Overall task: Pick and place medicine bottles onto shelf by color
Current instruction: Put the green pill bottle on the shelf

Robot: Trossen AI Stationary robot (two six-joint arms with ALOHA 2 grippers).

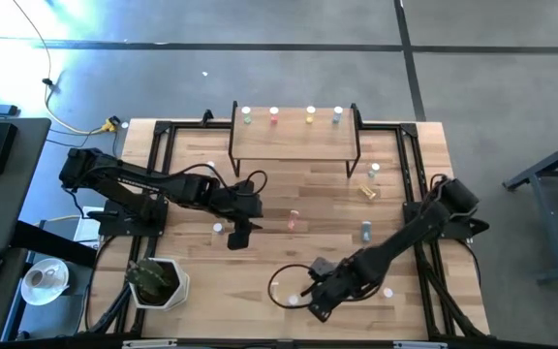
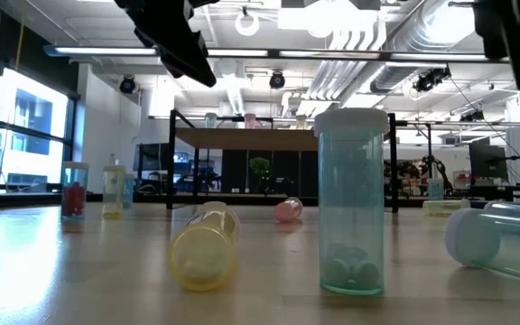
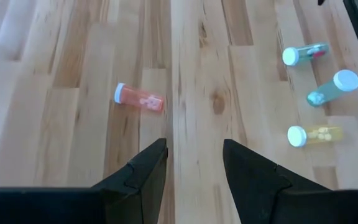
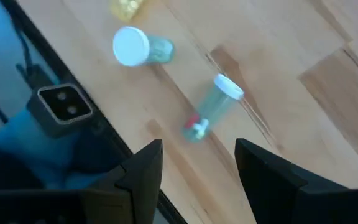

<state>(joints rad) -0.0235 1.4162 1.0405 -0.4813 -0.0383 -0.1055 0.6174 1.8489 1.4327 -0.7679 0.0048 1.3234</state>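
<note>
The shelf (image 1: 294, 141) stands at the table's far side, with green (image 1: 247, 115), pink (image 1: 274, 115), yellow (image 1: 310, 115) and blue (image 1: 337, 115) medicine bottles upright along its far edge. Other bottles are scattered on the table. My left gripper (image 1: 238, 235) hangs open above the table's middle left, with a pink-orange bottle (image 3: 140, 98) lying on its side ahead of it. My right gripper (image 1: 318, 305) hovers open near the front edge, over a greenish bottle (image 4: 211, 107) lying on its side. An upright white-capped bottle (image 4: 140, 47) stands beside that one.
Loose bottles lie right of centre: yellow (image 1: 366, 191) and blue; one stands by the shelf's leg (image 1: 373, 170). One stands by my left gripper (image 1: 218, 229). A plant pot (image 1: 155, 283) sits at the near left. A small camera (image 4: 64, 106) sits at the front edge.
</note>
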